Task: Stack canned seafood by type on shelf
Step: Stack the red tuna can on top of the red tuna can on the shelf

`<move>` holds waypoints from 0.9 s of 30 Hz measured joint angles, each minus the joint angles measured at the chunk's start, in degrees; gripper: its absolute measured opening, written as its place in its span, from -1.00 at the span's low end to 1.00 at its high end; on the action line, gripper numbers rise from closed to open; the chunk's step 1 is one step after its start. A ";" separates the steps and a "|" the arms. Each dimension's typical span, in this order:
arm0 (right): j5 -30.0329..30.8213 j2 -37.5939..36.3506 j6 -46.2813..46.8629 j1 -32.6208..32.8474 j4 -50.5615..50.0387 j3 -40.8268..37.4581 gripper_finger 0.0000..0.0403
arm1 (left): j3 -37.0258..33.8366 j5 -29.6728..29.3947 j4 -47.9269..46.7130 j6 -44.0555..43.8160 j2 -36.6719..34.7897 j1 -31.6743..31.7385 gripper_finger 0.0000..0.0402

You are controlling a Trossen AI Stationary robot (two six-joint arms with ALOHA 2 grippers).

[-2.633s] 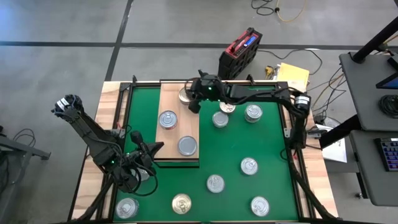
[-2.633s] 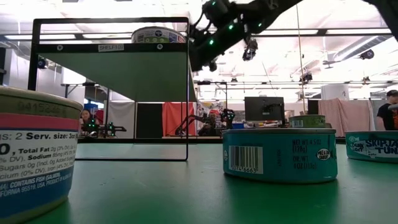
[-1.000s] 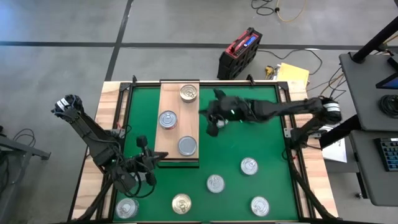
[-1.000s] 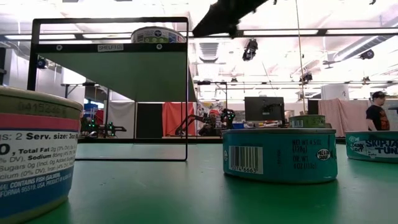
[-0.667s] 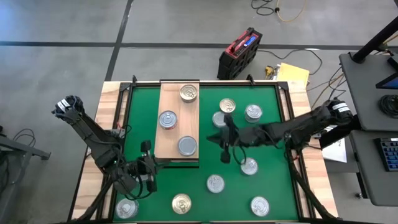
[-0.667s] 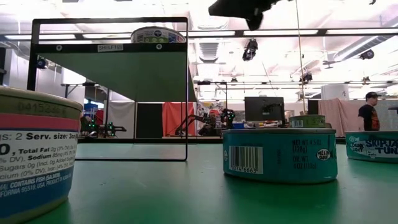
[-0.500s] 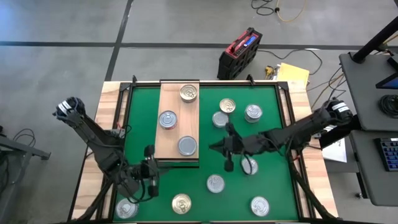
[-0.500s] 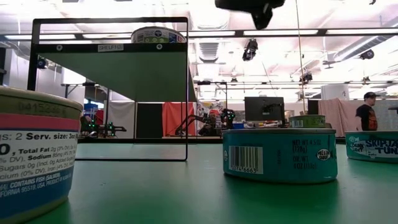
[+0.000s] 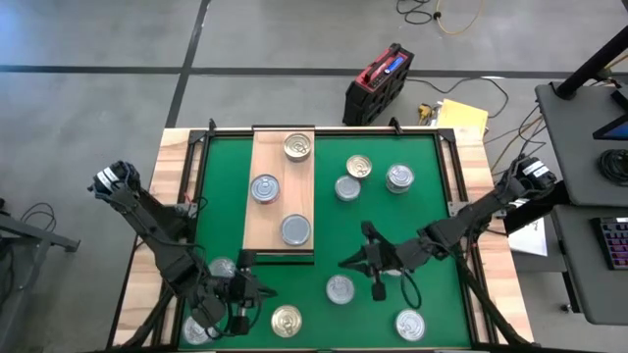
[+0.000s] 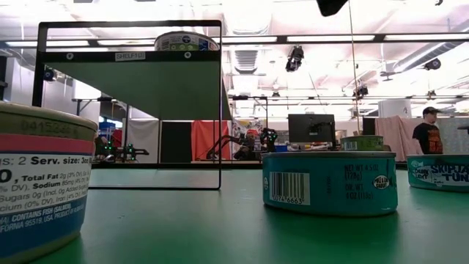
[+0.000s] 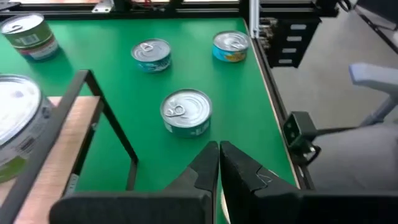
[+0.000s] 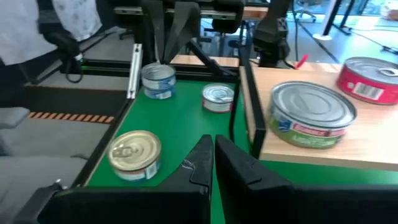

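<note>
Your worktop (image 9: 324, 226) is roomy mid-mat, with three tins on the shelf (image 9: 265, 221) by its left side and the rest loose. You look between picks: both tools are pressed together and empty. The right tool (image 9: 376, 277) hangs by a silver tin (image 9: 340, 288), the left tool (image 9: 238, 294) near the gold tin (image 9: 287, 320). Spread the fingers before descending; mind the shelf's frame.

- The shelf (image 9: 280, 191) stands on the left half of the surface (image 9: 422, 211), with three tins in a row along it: far (image 9: 297, 146), middle (image 9: 264, 187), near (image 9: 296, 229).
- Three tins (image 9: 372, 176) cluster right of the shelf's far end.
- More tins, among them (image 9: 340, 288), (image 9: 287, 320) and (image 9: 410, 325), lie across the near part.
</note>
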 joint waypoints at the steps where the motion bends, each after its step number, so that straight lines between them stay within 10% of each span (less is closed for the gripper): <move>1: 0.02 0.00 0.05 0.41 0.01 -0.06 -0.95 | 0.83 0.00 -0.67 0.00 0.48 -0.23 -1.00; 27: 4.92 0.02 15.05 10.00 -3.21 -0.76 -0.95 | 30.45 0.38 -31.76 -11.90 24.31 -3.95 -1.00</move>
